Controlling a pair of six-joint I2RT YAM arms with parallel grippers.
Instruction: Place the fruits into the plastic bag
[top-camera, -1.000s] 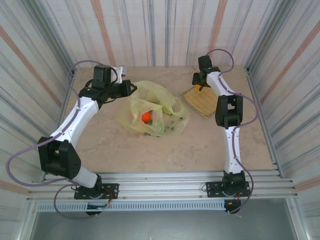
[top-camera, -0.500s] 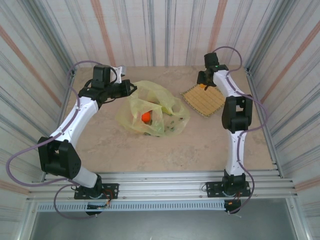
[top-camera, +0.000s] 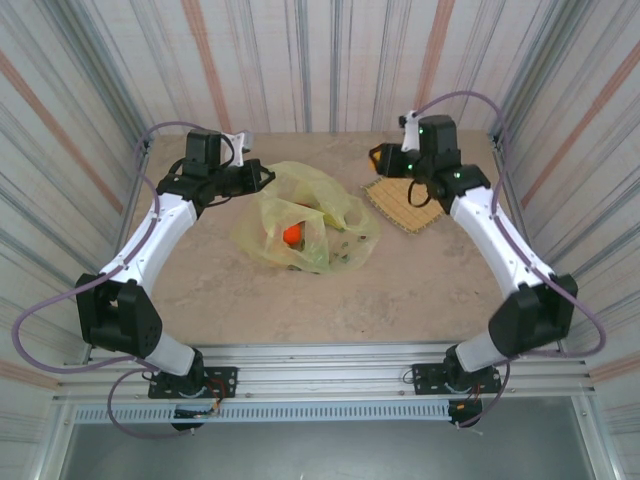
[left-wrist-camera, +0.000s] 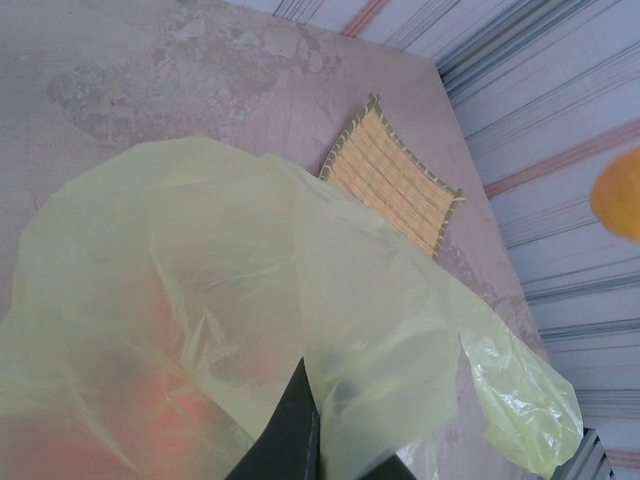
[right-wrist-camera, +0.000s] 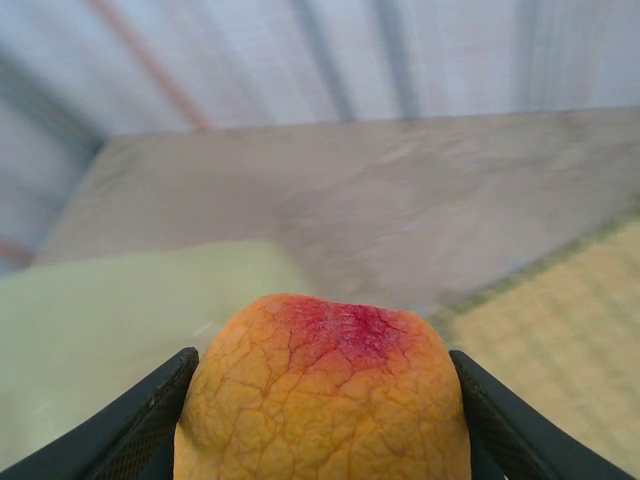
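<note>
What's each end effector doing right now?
Left end effector: closed on the bag.
Right end effector: holding an orange fruit.

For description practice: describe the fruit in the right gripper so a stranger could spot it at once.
Find the woven mat, far right on the table. By its far-left edge, the right gripper holds a fruit: yellow-orange with a red blush, outside the bag.

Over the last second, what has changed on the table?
The right tool has lifted the orange fruit away from the far corner of the bamboo mat and carried it left toward the plastic bag, while that arm's elbow swung out to the right. Unchanged: the left tool stays clamped on the bag's rim, and the bag and the fruit inside have not shifted.
</note>
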